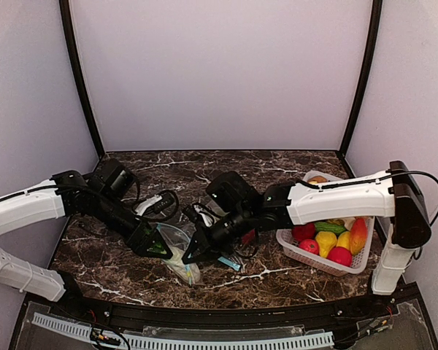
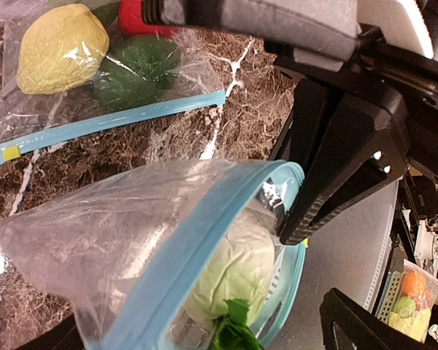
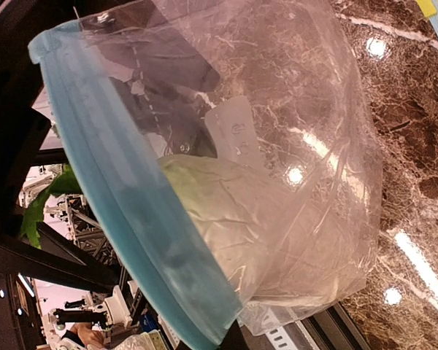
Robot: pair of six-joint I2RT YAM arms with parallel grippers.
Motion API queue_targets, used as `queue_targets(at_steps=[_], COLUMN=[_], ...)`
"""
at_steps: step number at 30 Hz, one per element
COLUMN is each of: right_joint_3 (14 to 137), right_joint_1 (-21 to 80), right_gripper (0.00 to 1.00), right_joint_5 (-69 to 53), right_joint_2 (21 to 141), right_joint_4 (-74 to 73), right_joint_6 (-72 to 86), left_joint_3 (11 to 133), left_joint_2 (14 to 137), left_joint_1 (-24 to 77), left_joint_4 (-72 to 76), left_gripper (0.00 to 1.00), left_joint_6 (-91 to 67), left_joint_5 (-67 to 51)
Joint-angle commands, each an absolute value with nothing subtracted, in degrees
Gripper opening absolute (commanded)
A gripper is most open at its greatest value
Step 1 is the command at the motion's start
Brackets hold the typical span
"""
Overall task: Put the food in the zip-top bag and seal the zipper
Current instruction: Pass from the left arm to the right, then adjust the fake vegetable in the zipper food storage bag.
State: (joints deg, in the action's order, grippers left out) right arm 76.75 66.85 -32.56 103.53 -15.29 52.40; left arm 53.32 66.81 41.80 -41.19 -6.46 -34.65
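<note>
A clear zip-top bag (image 1: 181, 251) with a blue zipper rim (image 2: 204, 219) is held up off the table between my two grippers. A pale green toy vegetable (image 2: 237, 266) with a green leaf sits in its mouth; it also shows in the right wrist view (image 3: 219, 211). My right gripper (image 1: 192, 251) is shut on the bag's rim at one end (image 2: 292, 232). My left gripper (image 1: 155, 248) is at the bag's mouth with its fingers (image 2: 365, 328) spread wide around the leafy end. More toy food (image 1: 326, 240) lies in the basket.
The white slotted basket (image 1: 354, 268) stands at the right. A second zip-top bag (image 2: 109, 73) lies flat on the marble just to the right of the held bag, zipper closed, holding a lemon (image 2: 58, 47), a green piece and a red piece. My grippers' cables loop above the middle of the table (image 1: 168, 204).
</note>
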Motion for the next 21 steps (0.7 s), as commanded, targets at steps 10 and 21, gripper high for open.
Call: queue_targets(at_steps=[10, 21], right_joint_3=[79.55, 79.29], right_joint_1=[67.52, 68.90], right_gripper=[0.00, 0.00], right_joint_5=[-34.30, -33.63], right_joint_2=[102.05, 100.34], right_joint_4=[-11.46, -9.56], right_joint_6=[47.18, 44.79], left_joint_3=[56.20, 56.91], left_joint_2=[71.63, 74.15], left_joint_1=[45.07, 45.09], left_joint_4=[-44.81, -47.88], left_gripper=[0.99, 0.99], left_joint_6=[-12.29, -11.94], left_joint_5=[-22.69, -16.70])
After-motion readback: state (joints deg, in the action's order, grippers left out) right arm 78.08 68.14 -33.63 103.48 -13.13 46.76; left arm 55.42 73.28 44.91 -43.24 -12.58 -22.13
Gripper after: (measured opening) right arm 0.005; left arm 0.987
